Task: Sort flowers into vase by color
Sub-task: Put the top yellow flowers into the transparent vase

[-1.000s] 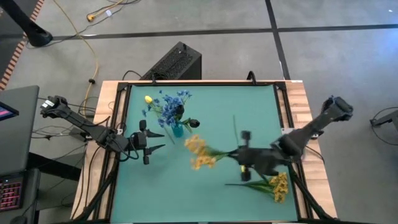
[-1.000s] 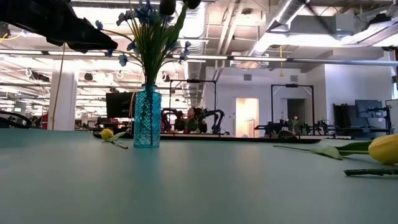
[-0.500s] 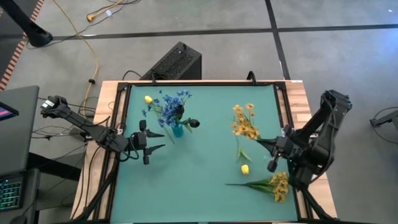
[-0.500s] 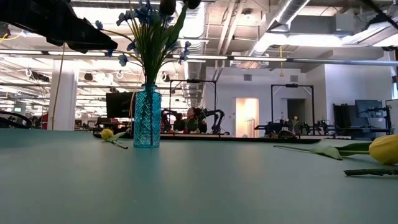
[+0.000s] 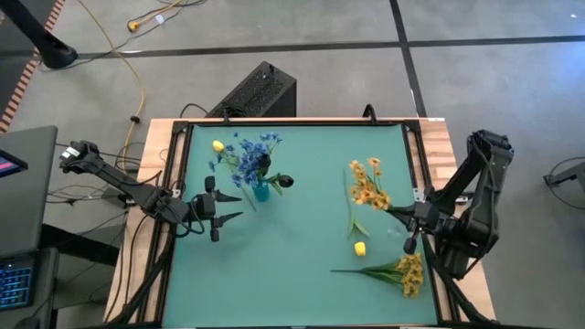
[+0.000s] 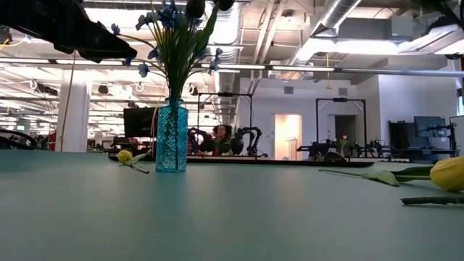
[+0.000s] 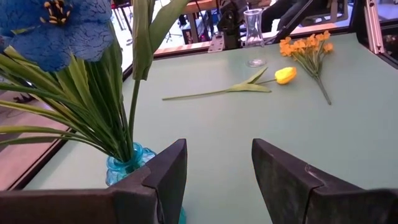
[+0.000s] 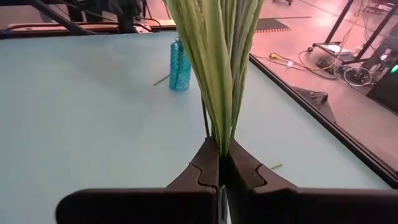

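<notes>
Two arms flank the green table (image 5: pixel 302 274); right gripper (image 5: pixel 409 219), frame right, is clenched on a yellow-orange sprig (image 5: pixel 367 185); left gripper (image 5: pixel 228 205) hangs released beside the blue vase (image 5: pixel 260 191) of blue flowers (image 5: pixel 245 155), upper left; one yellow bud (image 5: pixel 360 248) lies lower right.

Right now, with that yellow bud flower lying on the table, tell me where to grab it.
Grip the yellow bud flower by its bare stem, beyond the leaf, away from the bud. It lies flat, so come straight down, fingers straddling the stem. The right gripper is shut on the orange sprig, so the open left gripper seems the likelier one.
</notes>
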`<state>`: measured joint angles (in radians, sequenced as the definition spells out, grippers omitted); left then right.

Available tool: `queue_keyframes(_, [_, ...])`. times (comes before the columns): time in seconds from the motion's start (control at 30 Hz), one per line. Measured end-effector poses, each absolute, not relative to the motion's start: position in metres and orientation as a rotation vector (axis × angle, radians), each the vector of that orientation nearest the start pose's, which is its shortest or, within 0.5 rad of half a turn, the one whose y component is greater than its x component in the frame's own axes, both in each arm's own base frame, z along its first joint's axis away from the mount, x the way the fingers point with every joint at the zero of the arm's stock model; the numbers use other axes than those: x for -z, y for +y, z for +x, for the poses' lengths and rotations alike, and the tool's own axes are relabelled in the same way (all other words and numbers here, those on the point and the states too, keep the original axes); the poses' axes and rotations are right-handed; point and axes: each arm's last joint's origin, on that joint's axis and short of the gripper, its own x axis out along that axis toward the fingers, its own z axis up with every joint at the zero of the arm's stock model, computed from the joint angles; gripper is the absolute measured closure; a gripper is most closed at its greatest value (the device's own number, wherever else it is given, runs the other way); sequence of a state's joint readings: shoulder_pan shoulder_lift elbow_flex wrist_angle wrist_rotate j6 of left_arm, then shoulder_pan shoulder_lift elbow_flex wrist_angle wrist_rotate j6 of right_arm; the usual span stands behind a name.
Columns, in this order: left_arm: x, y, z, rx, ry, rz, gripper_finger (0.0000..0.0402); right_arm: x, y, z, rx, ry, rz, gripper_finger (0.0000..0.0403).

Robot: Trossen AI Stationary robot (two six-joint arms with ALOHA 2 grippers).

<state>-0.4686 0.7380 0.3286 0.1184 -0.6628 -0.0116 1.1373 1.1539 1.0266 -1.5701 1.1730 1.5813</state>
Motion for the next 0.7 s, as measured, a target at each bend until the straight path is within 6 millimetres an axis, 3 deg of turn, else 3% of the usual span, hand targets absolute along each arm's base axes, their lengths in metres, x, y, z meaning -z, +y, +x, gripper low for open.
queue_keyframes(0.3, [-0.213, -0.056, 0.151, -0.194, 0.245, 0.141, 0.0231, -0.293, 0.114, 0.082, 0.45, 0.45, 0.013, 0.0371])
queue_keyframes(0.7, [-0.213, -0.056, 0.151, -0.193, 0.245, 0.141, 0.0231, -0.293, 0.113, 0.081, 0.446, 0.467, 0.016, 0.037])
